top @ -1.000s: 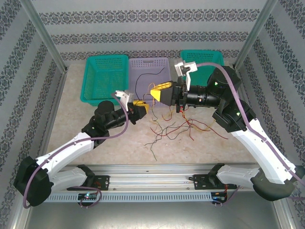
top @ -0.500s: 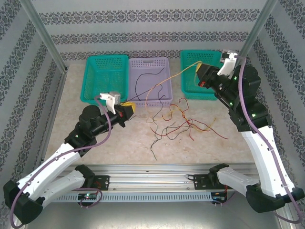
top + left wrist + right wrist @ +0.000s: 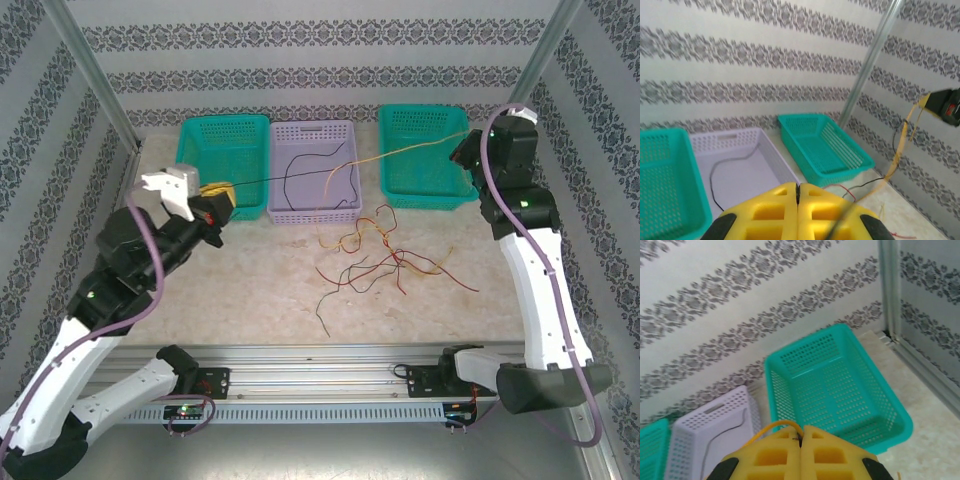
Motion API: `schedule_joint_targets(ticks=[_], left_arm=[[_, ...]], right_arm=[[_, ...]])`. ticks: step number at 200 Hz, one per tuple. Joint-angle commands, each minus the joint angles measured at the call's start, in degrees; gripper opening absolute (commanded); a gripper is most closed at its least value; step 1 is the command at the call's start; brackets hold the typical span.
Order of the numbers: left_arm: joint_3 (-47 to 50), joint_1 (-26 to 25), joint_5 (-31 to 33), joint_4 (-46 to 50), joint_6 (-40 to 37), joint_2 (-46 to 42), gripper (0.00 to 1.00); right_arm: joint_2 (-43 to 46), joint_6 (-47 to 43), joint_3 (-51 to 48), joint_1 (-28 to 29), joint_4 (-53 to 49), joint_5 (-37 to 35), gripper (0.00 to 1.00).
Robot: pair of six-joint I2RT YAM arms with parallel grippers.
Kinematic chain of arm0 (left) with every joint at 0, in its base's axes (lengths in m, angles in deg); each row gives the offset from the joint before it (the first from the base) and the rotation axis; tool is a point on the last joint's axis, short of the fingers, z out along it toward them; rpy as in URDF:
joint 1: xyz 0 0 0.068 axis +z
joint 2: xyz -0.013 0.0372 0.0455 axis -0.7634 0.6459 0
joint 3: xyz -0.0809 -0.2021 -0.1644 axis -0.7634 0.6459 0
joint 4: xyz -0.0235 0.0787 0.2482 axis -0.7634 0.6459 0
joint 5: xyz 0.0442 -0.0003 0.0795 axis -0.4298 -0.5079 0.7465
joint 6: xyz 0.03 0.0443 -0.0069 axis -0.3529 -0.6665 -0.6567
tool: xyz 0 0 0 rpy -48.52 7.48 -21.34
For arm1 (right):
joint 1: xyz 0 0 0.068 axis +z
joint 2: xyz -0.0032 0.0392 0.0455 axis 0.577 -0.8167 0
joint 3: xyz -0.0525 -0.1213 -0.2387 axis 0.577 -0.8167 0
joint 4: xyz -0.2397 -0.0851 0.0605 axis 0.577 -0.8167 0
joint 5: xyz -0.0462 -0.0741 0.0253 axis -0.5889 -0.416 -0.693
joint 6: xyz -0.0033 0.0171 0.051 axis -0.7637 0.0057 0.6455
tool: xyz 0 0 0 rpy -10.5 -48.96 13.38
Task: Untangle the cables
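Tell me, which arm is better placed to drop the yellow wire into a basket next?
Right, probably. The right gripper is shut on the yellow wire and hangs by the right-hand green basket. The left gripper grips a dark wire across the table, by the other green basket.

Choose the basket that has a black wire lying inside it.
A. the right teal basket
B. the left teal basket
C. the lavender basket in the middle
C: a black wire curls across the floor of the lavender basket.
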Motion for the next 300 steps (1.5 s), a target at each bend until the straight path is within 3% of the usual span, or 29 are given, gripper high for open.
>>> schedule_joint_targets(ticks=[1, 96, 228, 279, 300], left_arm=[[-5.1, 0.7, 4.4, 7.8, -5.0, -0.9, 0.00], [-29.1, 0.7, 7.5, 12.5, -11.9, 2.0, 0.00], [-50.9, 0.7, 6.1, 8.6, -17.7, 19.6, 0.00], [-57.9, 0.7, 8.7, 7.0, -21.0, 21.5, 0.00], [-56.9, 0.7, 7.5, 8.0, -19.1, 21.3, 0.00]], right_arm=[[-3.2, -1.2, 3.0, -3.0, -1.9, -5.7, 0.00], [-14.2, -0.2, 2.4, -4.9, 0.5, -12.5, 0.00], [-25.1, -3.2, 10.4, -6.1, 0.4, -18.8, 0.00], [-30.0, -1.8, 10.3, -8.8, -0.7, -17.2, 0.00], [-29.9, 0.2, 9.2, -7.9, 0.6, -11.3, 0.00]])
